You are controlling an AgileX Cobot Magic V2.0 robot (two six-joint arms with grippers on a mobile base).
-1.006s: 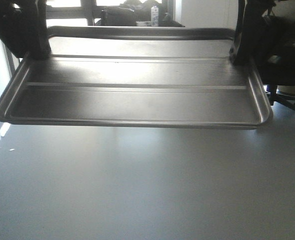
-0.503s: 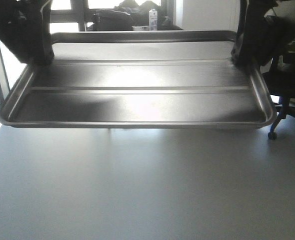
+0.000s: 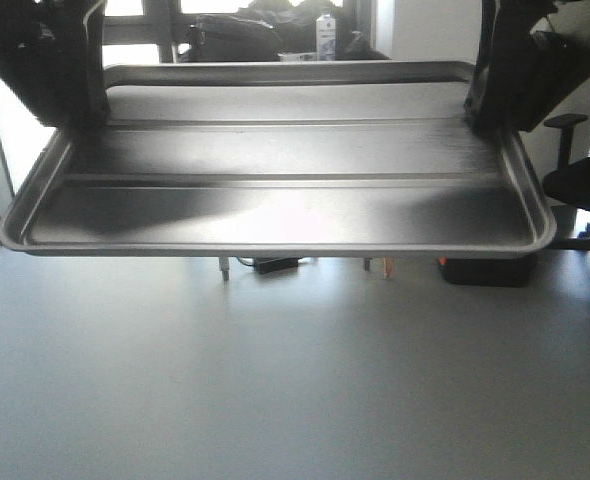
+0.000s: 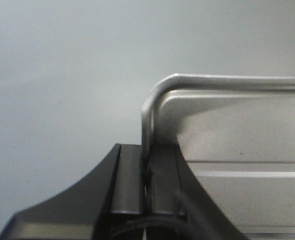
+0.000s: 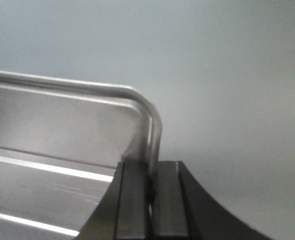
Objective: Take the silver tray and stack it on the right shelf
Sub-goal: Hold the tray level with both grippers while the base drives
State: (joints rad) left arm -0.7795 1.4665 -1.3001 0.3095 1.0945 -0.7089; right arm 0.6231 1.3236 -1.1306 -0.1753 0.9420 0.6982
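Observation:
The silver tray point(image 3: 275, 190) hangs level in the air above a grey floor, its two long ridges running across its floor. My left gripper point(image 3: 75, 110) is shut on the tray's left rim near the back corner. My right gripper point(image 3: 485, 110) is shut on the right rim opposite. In the left wrist view the left gripper point(image 4: 146, 172) pinches the rim of the silver tray point(image 4: 237, 150) between its dark fingers. The right wrist view shows the same for the right gripper point(image 5: 151, 182) on the silver tray point(image 5: 52, 150). The right shelf is out of view.
Grey floor point(image 3: 295, 380) fills the lower half of the front view. A black office chair point(image 3: 585, 185) stands at the right. A dark box point(image 3: 485, 270) and table legs sit on the floor beyond the tray. A white carton point(image 3: 325, 35) and bags lie on a far surface.
The background has shifted across the view: the office chair slid further right and the floor box and table legs came into sight. The tray stays held in the same place in the view.

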